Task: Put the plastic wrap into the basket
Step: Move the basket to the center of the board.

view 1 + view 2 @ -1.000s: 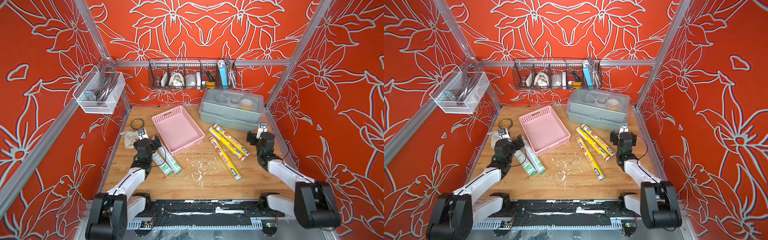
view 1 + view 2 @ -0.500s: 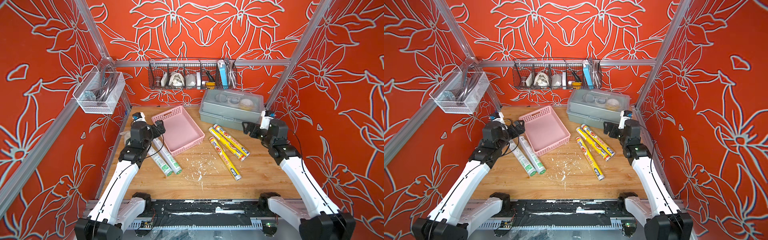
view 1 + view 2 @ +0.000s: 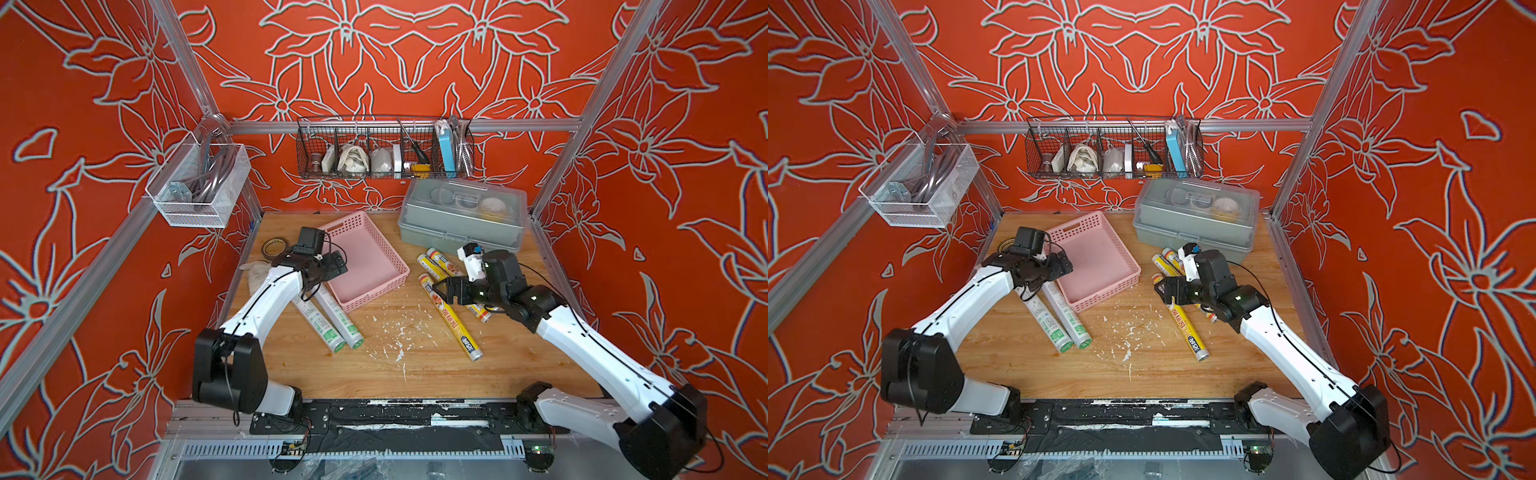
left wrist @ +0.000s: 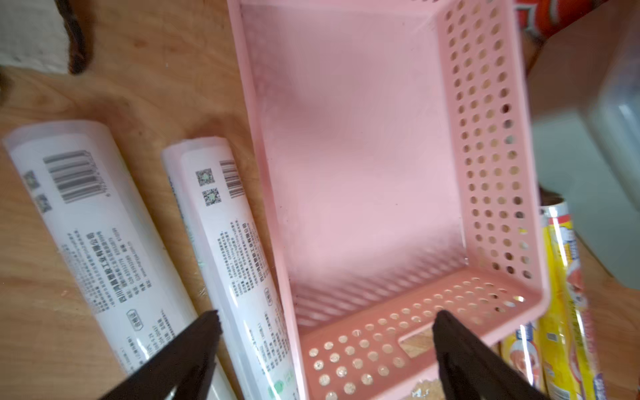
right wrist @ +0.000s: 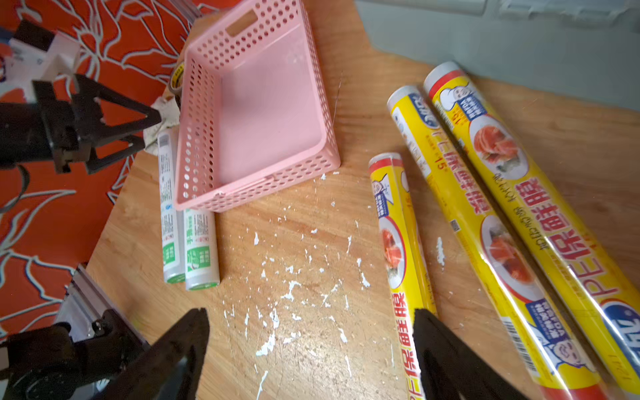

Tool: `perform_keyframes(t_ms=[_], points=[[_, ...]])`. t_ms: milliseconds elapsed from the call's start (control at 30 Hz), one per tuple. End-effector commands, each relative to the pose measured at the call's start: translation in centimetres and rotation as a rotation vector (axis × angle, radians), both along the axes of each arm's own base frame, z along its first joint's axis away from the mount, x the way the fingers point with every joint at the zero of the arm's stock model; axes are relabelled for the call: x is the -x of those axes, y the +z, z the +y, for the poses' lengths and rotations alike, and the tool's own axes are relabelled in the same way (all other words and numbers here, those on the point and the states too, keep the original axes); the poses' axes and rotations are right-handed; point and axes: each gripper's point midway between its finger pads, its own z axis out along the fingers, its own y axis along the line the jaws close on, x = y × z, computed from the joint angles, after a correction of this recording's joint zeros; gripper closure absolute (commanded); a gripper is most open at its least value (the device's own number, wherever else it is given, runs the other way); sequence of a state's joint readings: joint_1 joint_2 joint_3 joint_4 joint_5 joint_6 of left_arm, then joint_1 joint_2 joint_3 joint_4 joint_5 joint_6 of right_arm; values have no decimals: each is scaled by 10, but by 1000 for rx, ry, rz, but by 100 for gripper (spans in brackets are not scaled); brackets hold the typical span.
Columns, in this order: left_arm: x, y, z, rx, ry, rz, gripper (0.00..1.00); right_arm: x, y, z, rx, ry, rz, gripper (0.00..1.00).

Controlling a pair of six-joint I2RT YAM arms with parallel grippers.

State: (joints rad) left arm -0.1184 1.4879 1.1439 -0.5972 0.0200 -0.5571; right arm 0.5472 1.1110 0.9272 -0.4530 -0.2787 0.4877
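Plastic wrap: two white-green rolls [image 3: 332, 318] lie beside the empty pink basket [image 3: 365, 266], just below our left gripper [image 3: 338, 264], whose jaws are spread and holding nothing. Three yellow rolls [image 3: 451, 320] lie on the basket's other side; our right gripper [image 3: 441, 291], spread and unladen, hovers over the nearest. Both arms reach in low. A grey lidded box [image 3: 461, 220] stands behind.
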Motion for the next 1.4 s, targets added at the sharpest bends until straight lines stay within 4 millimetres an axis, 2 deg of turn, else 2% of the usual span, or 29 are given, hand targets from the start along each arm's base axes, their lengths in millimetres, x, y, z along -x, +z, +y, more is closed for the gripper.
perform_keyframes(t_ms=[0,133,233,467,567,600,800,967,1133,1367], points=[[-7,-9,6,-16,26,53,13,10,-11,-1,66,12,27,8],[-15,-21,6,-26,32,91,27,19,-19,-2,108,24,44,8],[-14,-30,11,-47,59,118,29,22,-22,-7,135,25,51,8],[-10,-47,8,-33,52,151,44,26,-25,-13,187,34,60,8],[-8,-52,5,-22,40,157,61,27,-24,-15,200,38,62,8],[-8,-53,5,-18,38,160,63,28,-23,-16,205,38,63,8],[2,-57,-2,-6,14,176,68,29,-23,-23,251,35,67,8],[15,-57,-11,4,-12,173,78,31,-25,-30,284,25,72,8],[25,-53,-20,9,-42,161,82,31,-36,-31,321,41,102,10],[39,-47,-32,16,-83,154,90,35,-60,-50,459,34,167,14]])
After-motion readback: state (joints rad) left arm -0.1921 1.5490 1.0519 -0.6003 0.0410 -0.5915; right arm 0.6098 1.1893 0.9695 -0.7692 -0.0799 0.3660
